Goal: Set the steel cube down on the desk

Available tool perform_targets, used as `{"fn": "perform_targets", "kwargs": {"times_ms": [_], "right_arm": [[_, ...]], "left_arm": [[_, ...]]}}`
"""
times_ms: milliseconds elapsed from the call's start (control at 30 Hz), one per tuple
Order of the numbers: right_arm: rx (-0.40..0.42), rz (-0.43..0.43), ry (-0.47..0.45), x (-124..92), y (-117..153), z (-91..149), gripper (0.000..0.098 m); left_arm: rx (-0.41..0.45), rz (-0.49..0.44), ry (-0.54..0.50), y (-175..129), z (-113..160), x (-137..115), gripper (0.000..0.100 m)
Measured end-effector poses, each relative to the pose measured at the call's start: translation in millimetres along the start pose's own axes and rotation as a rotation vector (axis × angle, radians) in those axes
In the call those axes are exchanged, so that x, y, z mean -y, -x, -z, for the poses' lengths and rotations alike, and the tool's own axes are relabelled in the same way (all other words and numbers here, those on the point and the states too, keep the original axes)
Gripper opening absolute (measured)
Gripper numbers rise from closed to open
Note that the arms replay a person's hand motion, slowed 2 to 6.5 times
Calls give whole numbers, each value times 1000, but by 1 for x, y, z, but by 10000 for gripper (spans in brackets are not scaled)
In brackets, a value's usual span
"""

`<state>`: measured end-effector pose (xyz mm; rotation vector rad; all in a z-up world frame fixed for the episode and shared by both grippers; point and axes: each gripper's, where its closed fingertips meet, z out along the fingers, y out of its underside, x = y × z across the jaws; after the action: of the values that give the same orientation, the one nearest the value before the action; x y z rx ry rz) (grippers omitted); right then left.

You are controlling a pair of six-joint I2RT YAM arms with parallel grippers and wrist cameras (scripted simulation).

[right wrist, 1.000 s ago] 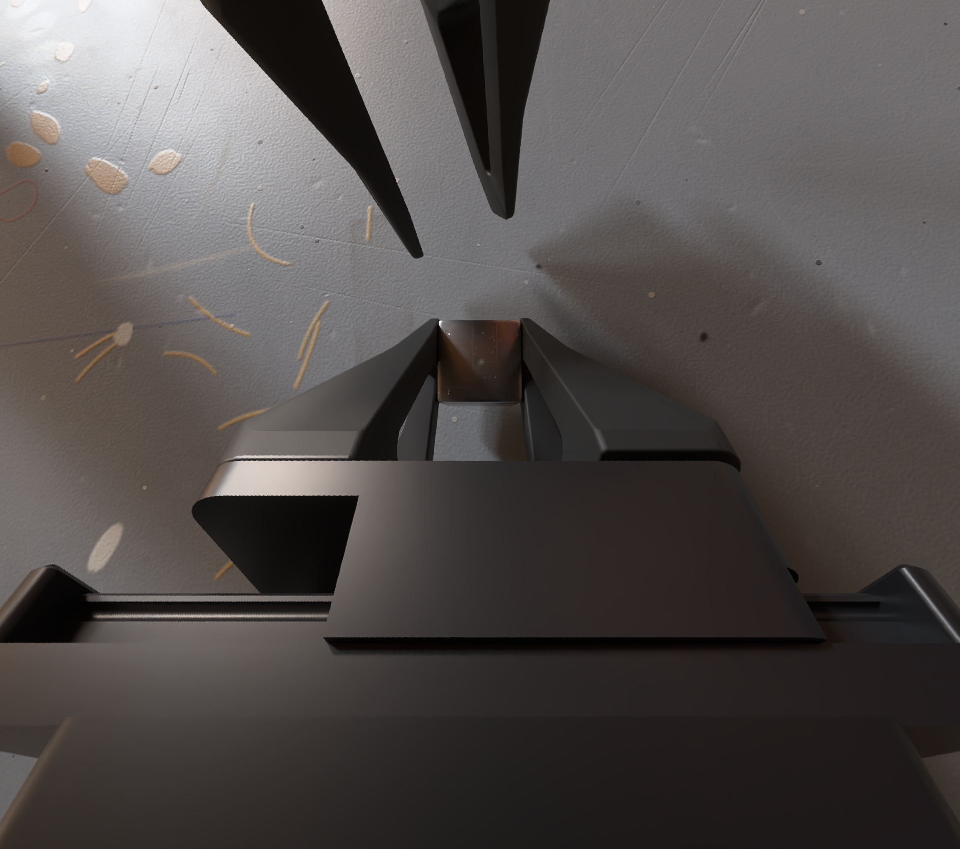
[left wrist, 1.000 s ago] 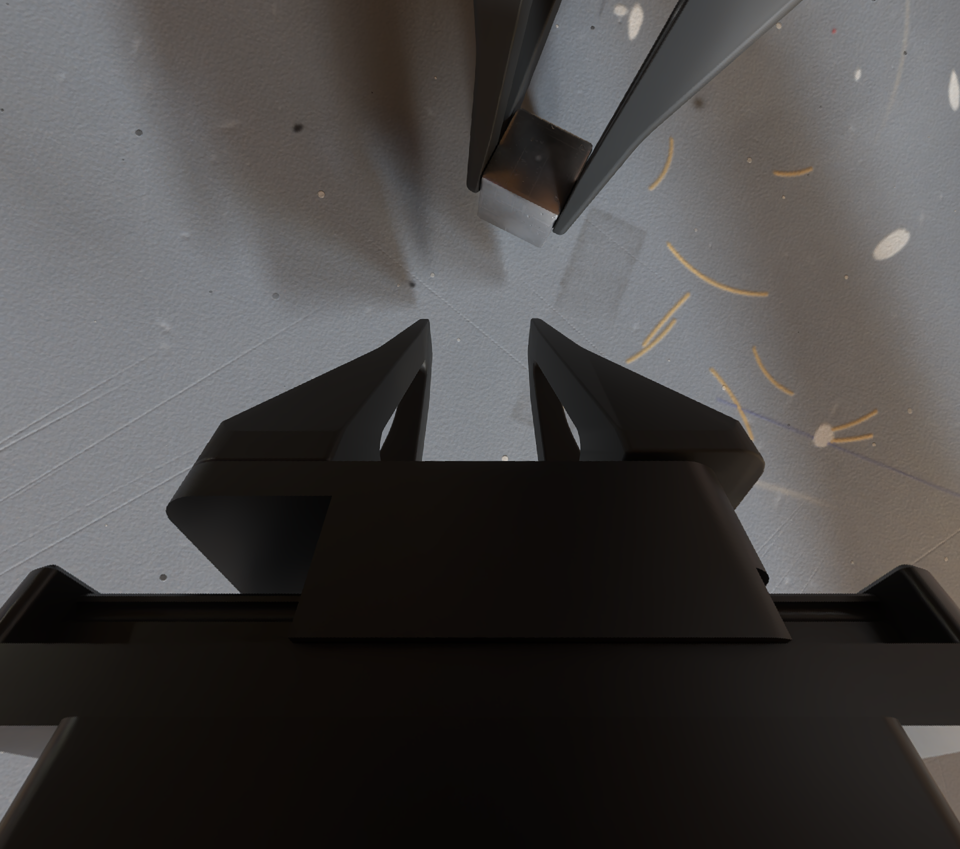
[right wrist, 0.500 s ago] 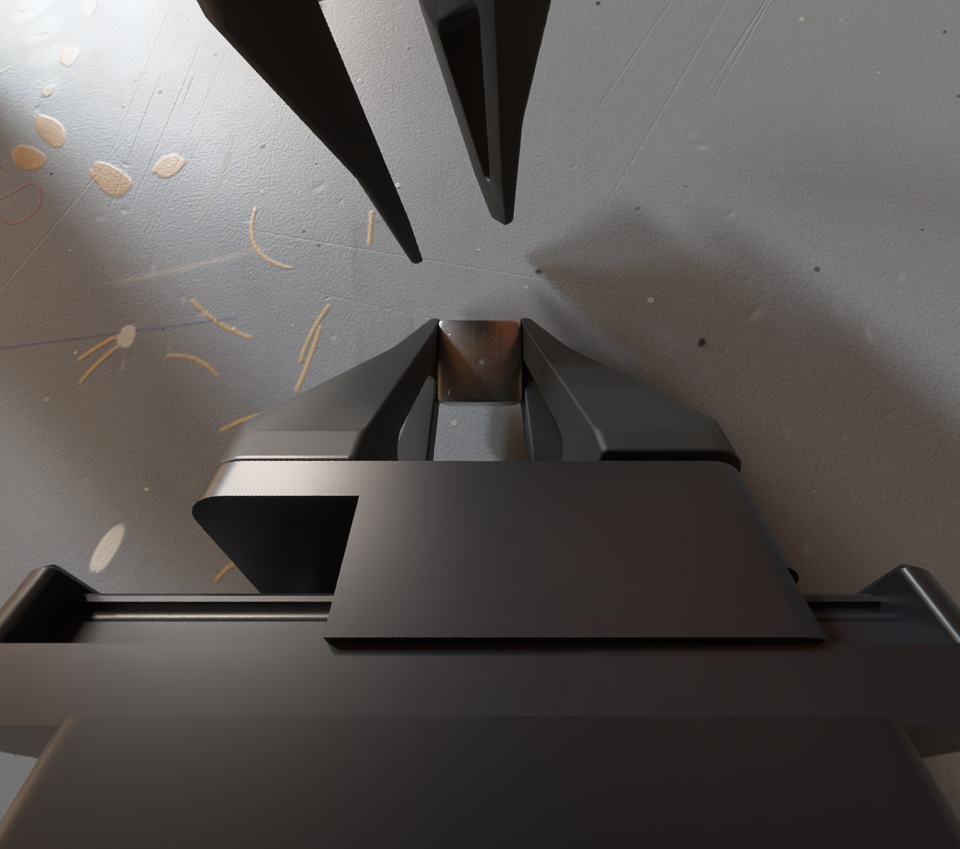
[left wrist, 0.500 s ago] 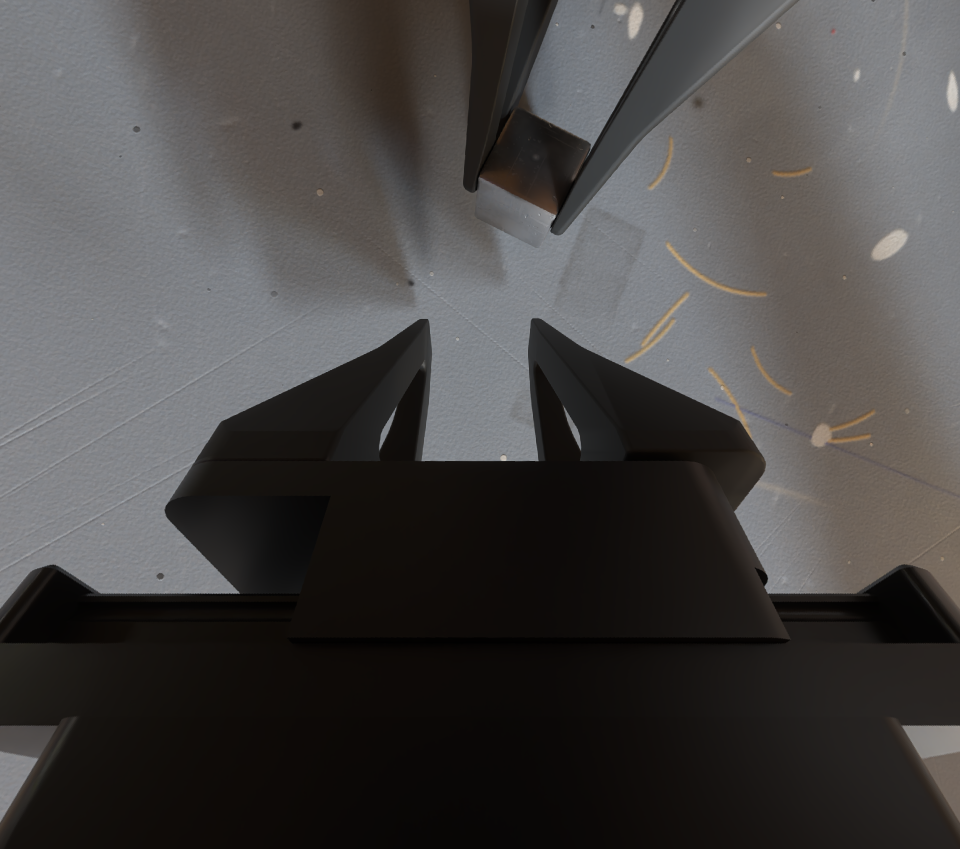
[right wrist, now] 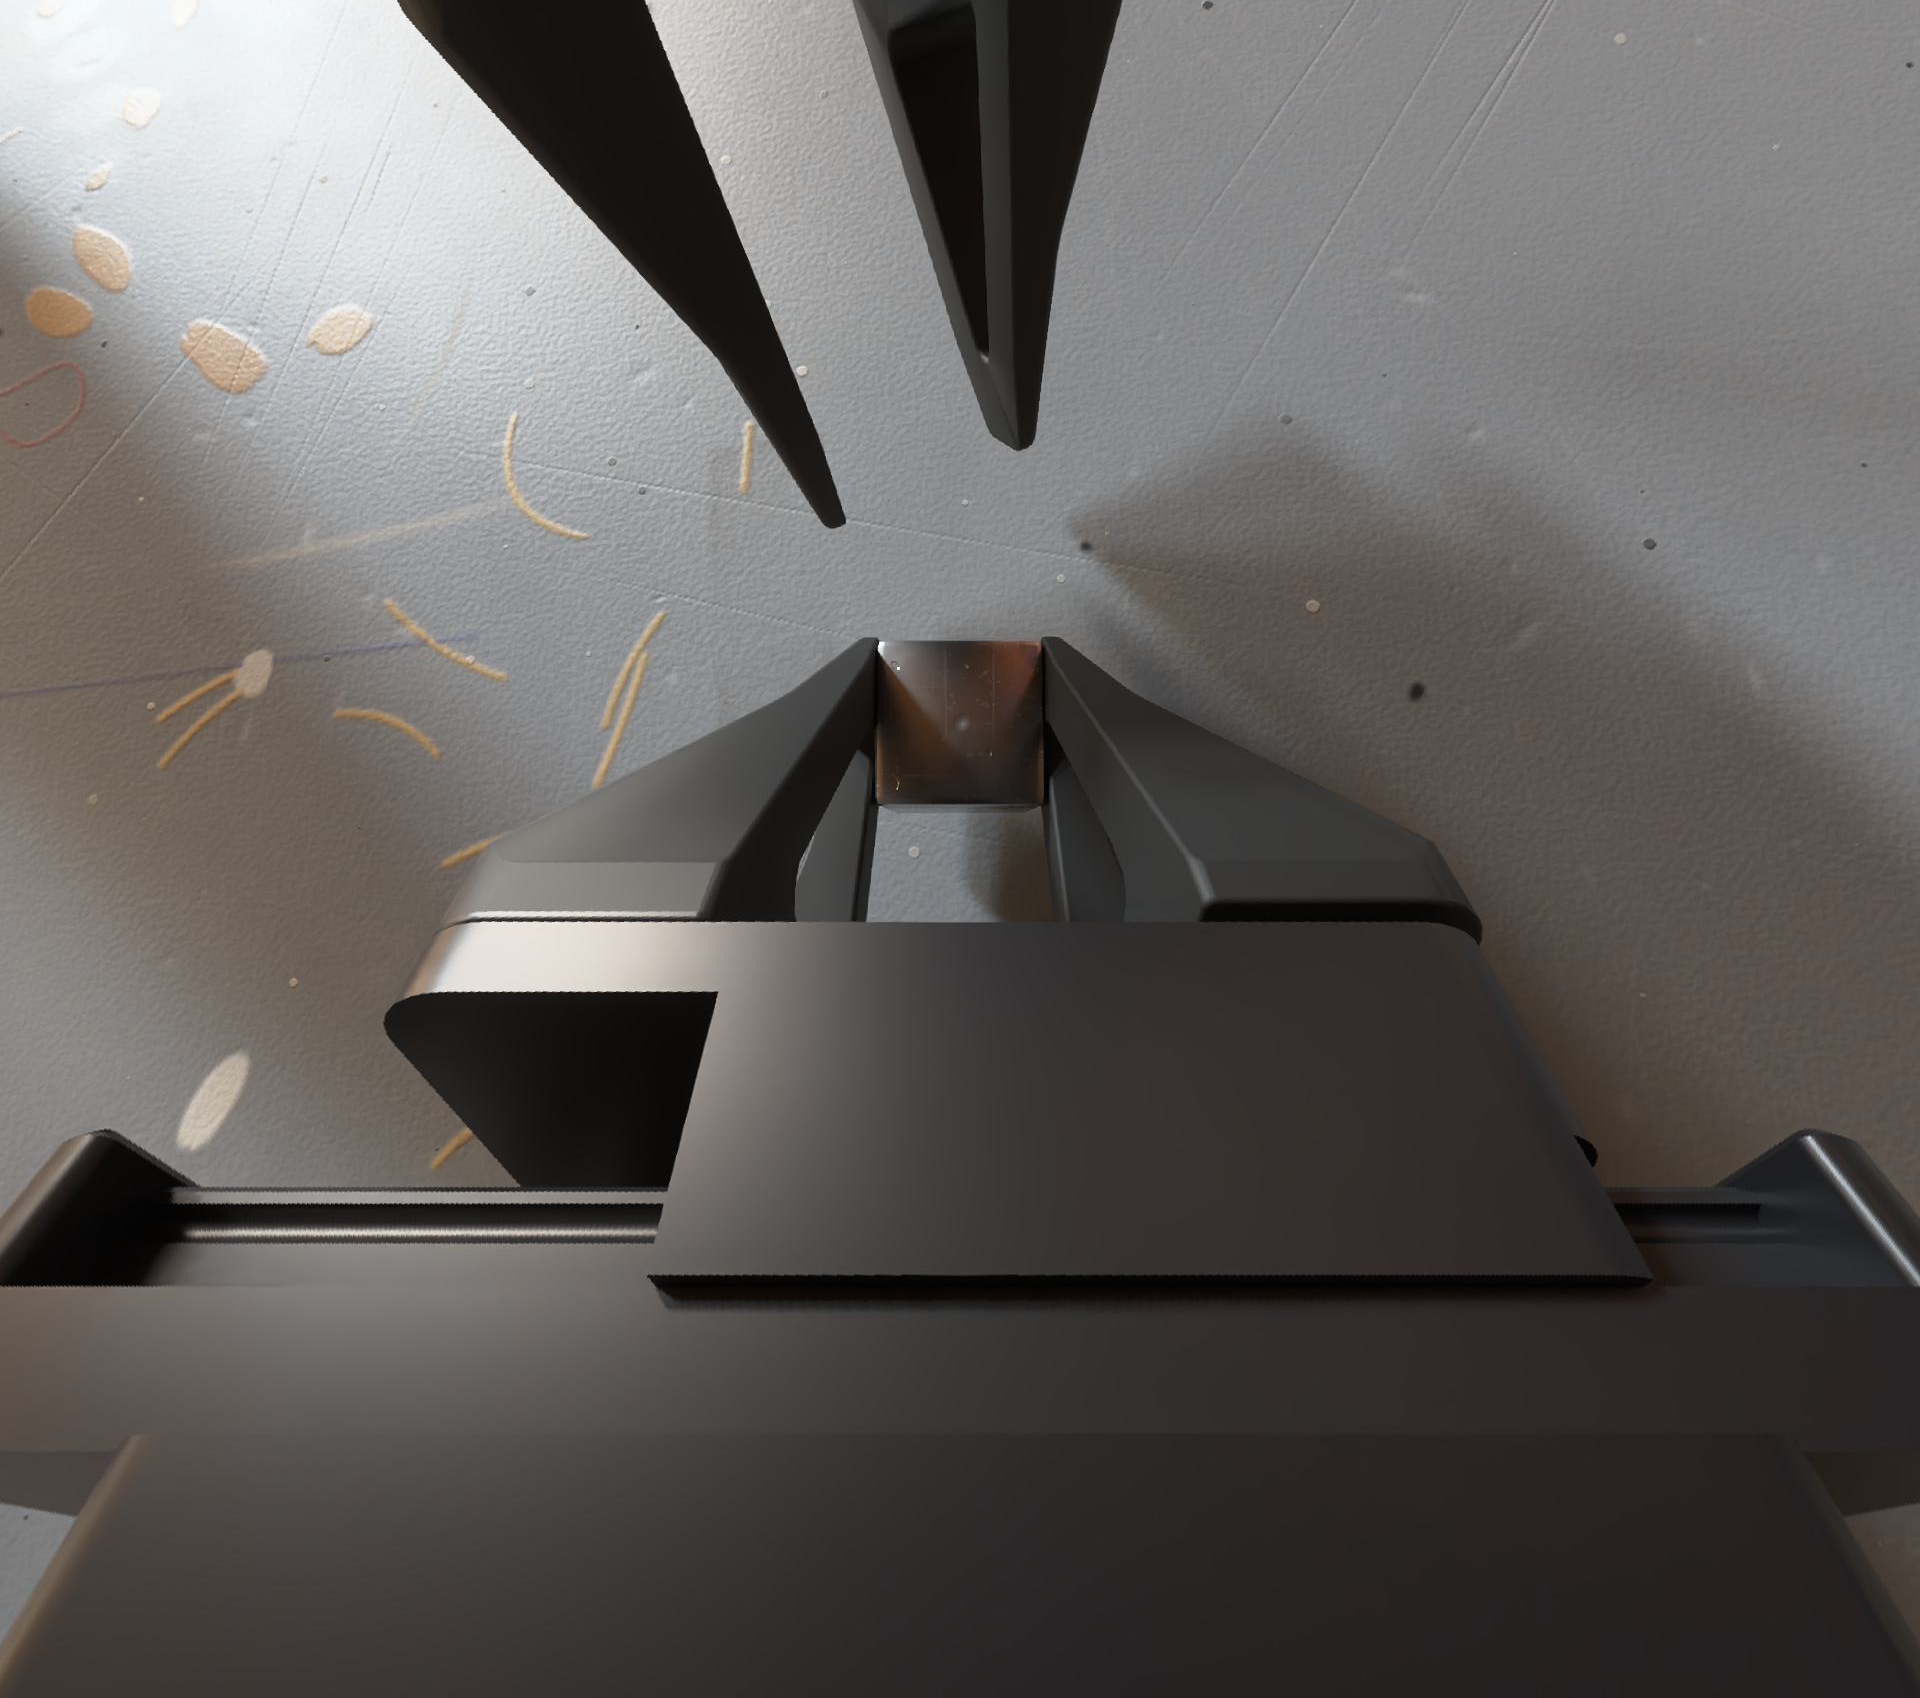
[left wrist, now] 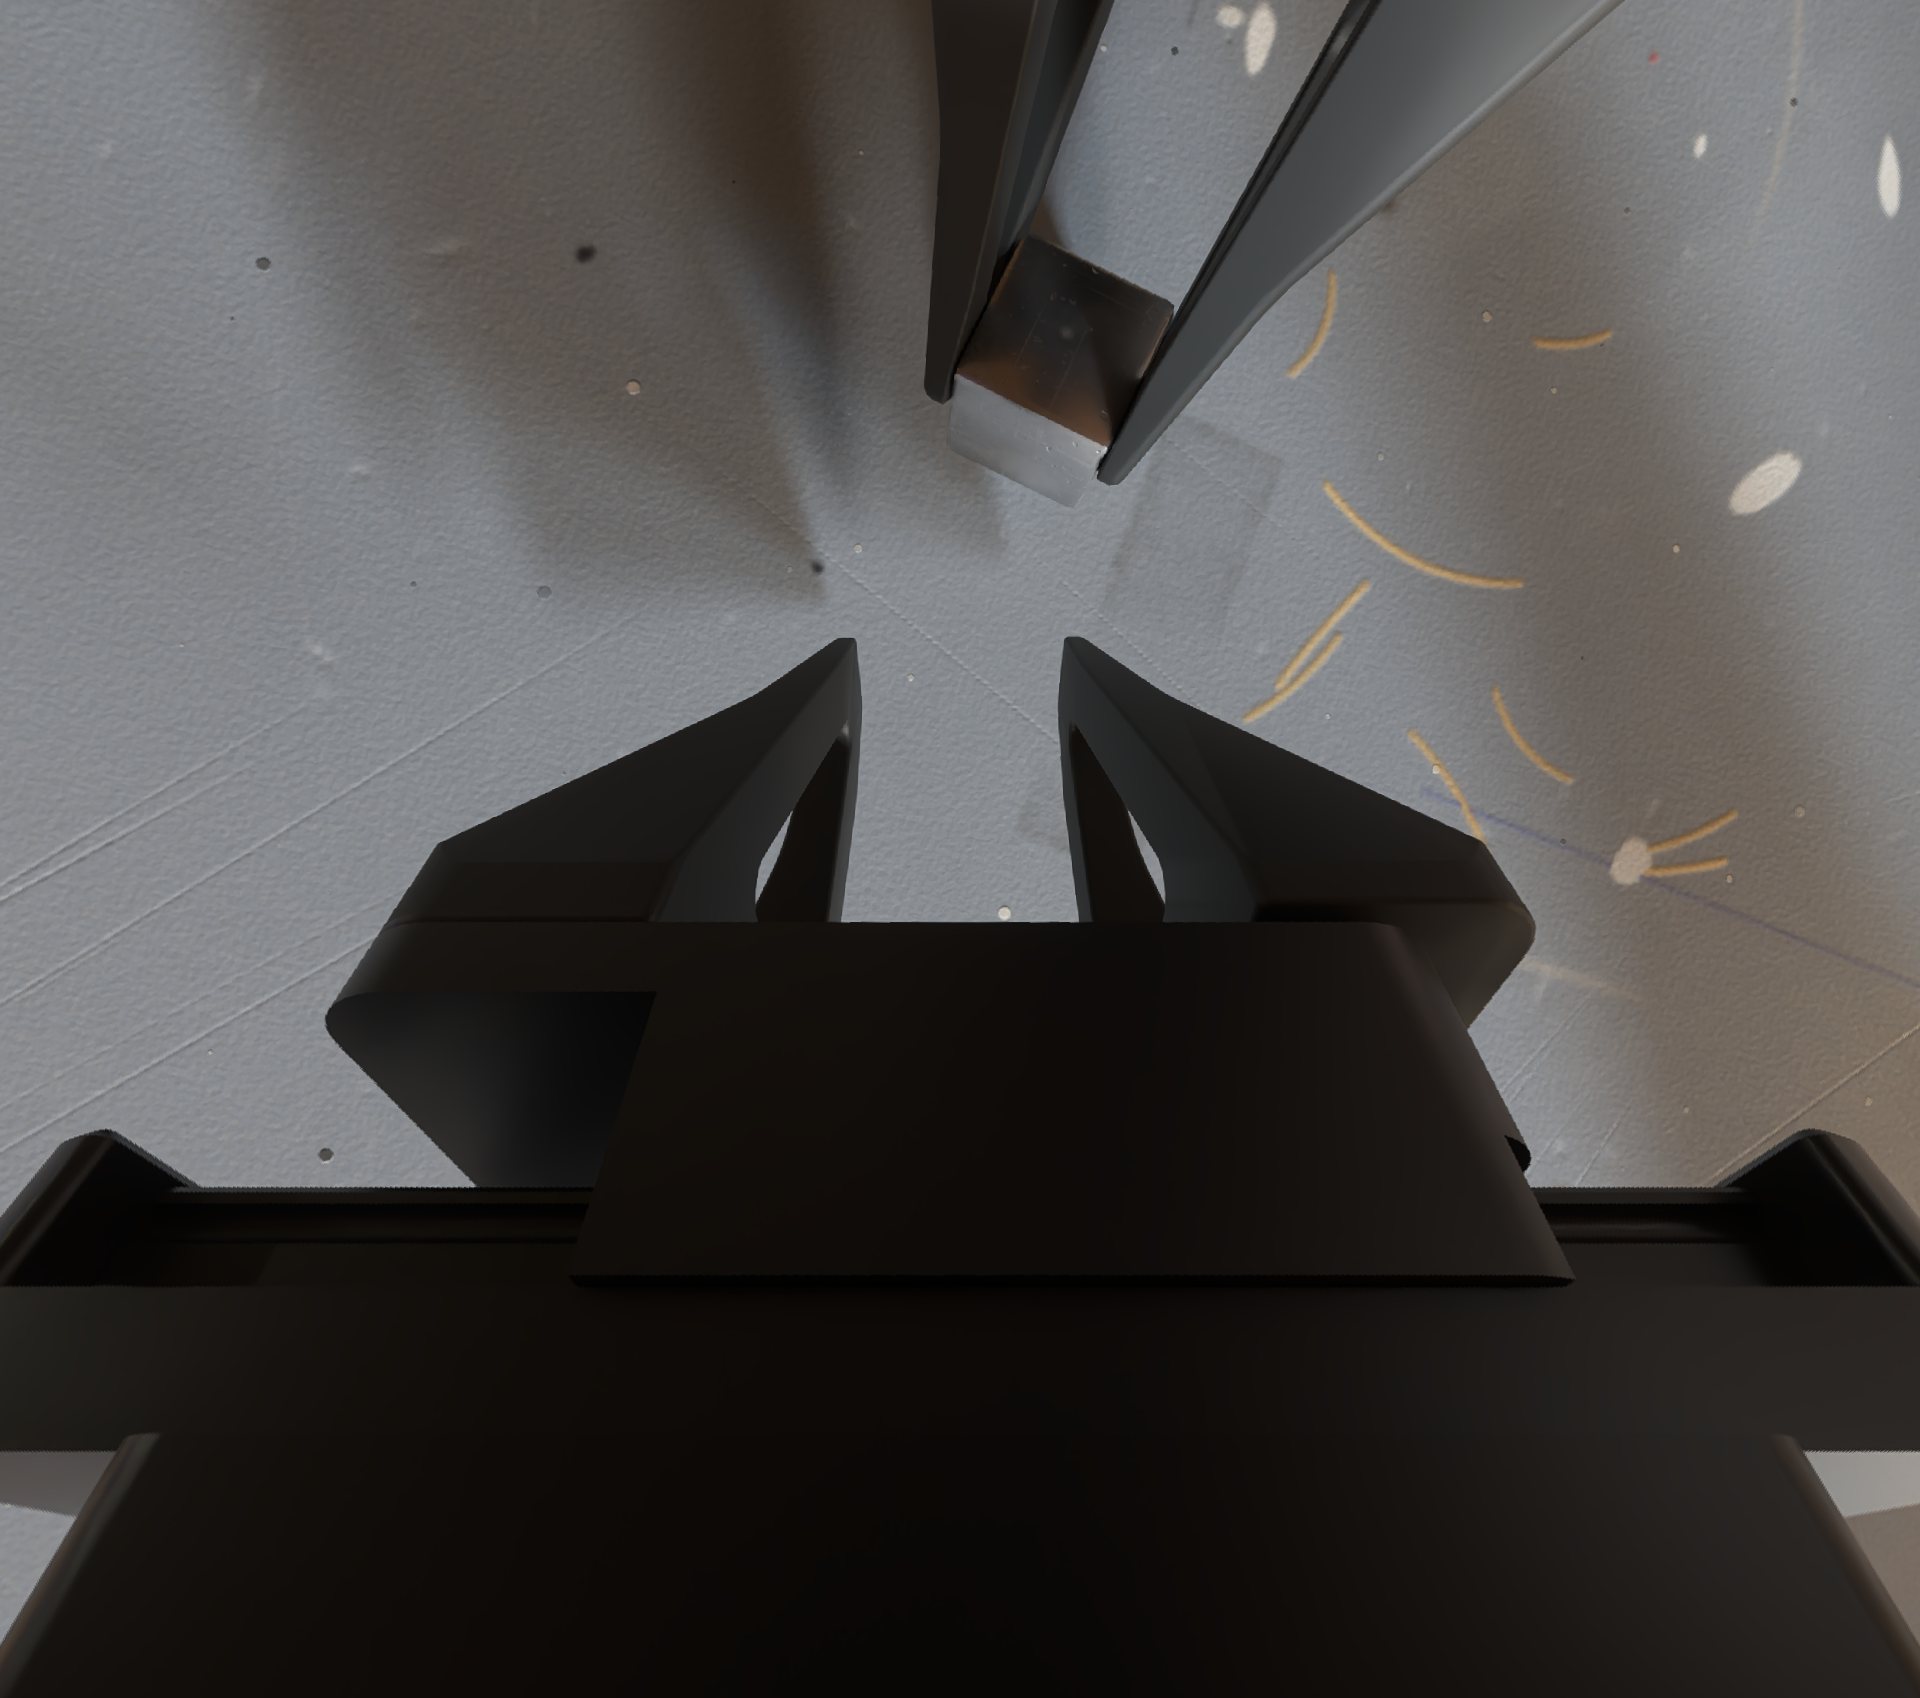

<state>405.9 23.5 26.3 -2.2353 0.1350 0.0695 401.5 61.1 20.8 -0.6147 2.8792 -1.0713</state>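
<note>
Steel cube [right wrist: 958,723] square-on, no long axis | right end effector [right wrist: 958,661] clamps it | left end effector [left wrist: 958,661] apart

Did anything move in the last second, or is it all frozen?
Almost nothing. The right gripper stays shut on the steel cube, just above the desk; any drift is too slight to tell. The left gripper stays open and empty.

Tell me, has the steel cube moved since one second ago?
Not noticeably: the steel cube, held by the right gripper, is in nearly the same spot.
</note>
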Motion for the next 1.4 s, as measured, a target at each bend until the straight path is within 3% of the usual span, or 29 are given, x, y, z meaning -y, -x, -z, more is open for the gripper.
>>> {"fn": "perform_targets", "kwargs": {"times_ms": [367, 867, 1067, 1400], "right_arm": [[11, -6, 42, -8, 4, -1, 251], [-56, -24, 53, -13, 7, 4, 251], [-80, -41, 57, -17, 8, 7, 334], [-126, -60, 35, -17, 7, 15, 350]], "left_arm": [[-23, 4, 4, -2, 0, 0, 324], [-6, 16, -43, 2, 14, 6, 347], [5, 47, -51, 9, 19, 3, 347], [23, 84, -80, 17, 26, 3, 340]]}}
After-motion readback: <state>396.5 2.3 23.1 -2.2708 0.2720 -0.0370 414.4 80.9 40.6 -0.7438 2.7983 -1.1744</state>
